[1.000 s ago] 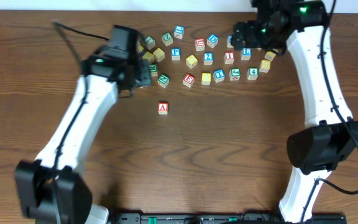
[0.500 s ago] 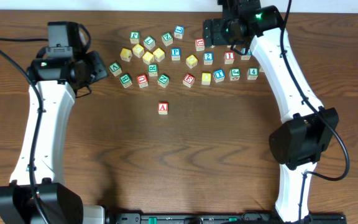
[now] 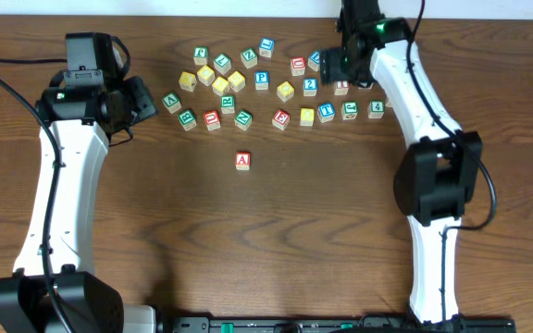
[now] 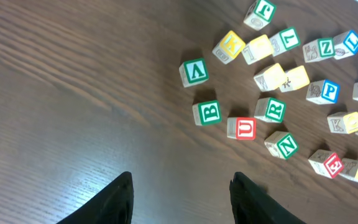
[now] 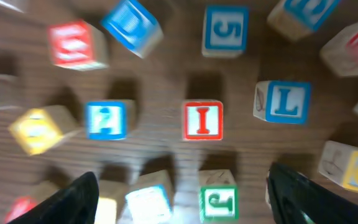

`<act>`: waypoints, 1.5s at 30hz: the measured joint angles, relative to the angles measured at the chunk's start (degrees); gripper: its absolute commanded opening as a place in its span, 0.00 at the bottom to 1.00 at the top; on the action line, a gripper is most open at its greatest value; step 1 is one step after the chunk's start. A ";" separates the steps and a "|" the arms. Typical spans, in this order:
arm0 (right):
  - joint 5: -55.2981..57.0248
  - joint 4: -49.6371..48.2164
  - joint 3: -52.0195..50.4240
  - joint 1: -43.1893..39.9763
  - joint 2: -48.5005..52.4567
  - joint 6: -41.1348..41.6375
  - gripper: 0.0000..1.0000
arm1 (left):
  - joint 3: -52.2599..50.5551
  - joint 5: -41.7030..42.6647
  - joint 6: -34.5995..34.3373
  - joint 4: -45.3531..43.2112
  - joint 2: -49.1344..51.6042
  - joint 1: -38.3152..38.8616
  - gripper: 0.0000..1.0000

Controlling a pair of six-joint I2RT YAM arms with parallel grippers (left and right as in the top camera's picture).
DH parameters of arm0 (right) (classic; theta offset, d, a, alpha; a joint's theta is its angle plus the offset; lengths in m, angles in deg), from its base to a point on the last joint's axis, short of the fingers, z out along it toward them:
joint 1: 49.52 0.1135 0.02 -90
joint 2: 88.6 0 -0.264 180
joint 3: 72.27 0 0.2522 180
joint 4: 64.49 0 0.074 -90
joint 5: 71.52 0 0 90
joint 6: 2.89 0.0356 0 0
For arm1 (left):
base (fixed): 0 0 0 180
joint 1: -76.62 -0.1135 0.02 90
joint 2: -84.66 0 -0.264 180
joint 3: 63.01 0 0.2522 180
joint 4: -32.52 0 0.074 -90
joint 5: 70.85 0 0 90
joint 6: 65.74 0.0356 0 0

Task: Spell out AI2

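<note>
The red "A" block (image 3: 242,160) sits alone in front of the cluster of blocks. The red "I" block (image 5: 202,120) and the blue "2" block (image 5: 106,119) lie in the cluster's middle row, with one block's gap between them. From overhead the "2" block (image 3: 310,85) shows fully, while the "I" block (image 3: 341,87) is half covered by my right gripper (image 3: 342,74). That gripper (image 5: 185,199) hangs open above the cluster, near the "I", and the wrist view is blurred. My left gripper (image 3: 151,100) is left of the cluster. It (image 4: 182,199) is open over bare wood and holds nothing.
Several other lettered blocks surround the "I": a blue "L" (image 5: 283,101), a blue "5" (image 5: 225,28) and a green block (image 5: 219,196). A green "V" block (image 4: 194,71) and a red "U" block (image 4: 242,128) lie ahead of the left gripper. The table's far edge (image 3: 248,17) runs just behind the cluster.
The left arm swung left away from the blocks, then stayed still. The right gripper moved left along the back row, then dropped toward the "I" block, with its jaws narrowing slightly.
</note>
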 measured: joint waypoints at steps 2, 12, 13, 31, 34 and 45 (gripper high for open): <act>-0.02 -0.24 0.00 -0.59 1.40 -0.31 0.75 | 0.00 0.00 0.00 0.35 0.00 0.00 0.50; -0.52 -4.87 0.00 -1.90 4.33 -2.58 0.62 | 0.00 0.00 0.00 0.55 0.00 0.00 0.50; -0.57 -5.46 0.00 -1.90 4.50 -2.58 0.62 | 0.00 0.00 0.00 0.52 0.00 0.00 0.50; -0.66 -9.90 0.00 -1.64 7.50 -2.80 0.59 | 0.00 0.00 0.02 0.55 0.00 0.00 0.50; -0.63 -10.25 0.00 -1.64 8.07 -2.80 0.57 | 0.00 0.00 0.00 0.55 0.00 0.00 0.50; -0.46 -10.64 0.00 -1.64 9.73 -3.37 0.39 | 0.00 0.00 0.00 0.55 0.00 0.00 0.50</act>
